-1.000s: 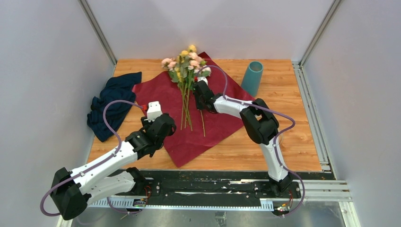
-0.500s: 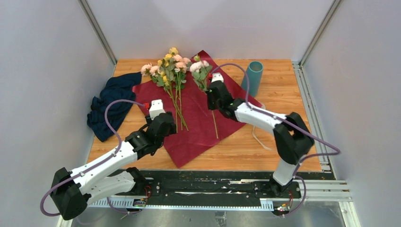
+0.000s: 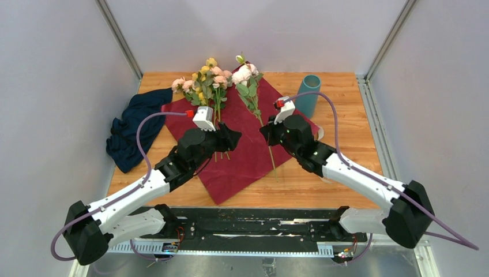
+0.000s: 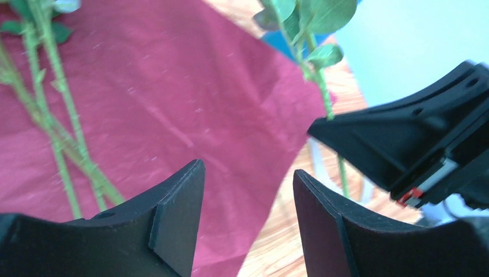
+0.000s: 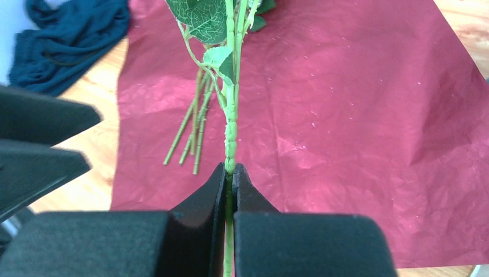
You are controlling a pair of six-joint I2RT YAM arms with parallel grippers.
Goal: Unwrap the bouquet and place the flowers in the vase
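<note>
While your right fingers pinch one stem — tilt it upright | hold it out toward the left fingers | left fingers apart, empty — bring them in toward the stem

From high behind the near edge, we look down over the whole surface. Our wrist views sit close behind the left end effector and the right end effector, facing forward. All three views share the maroon paper.
</note>
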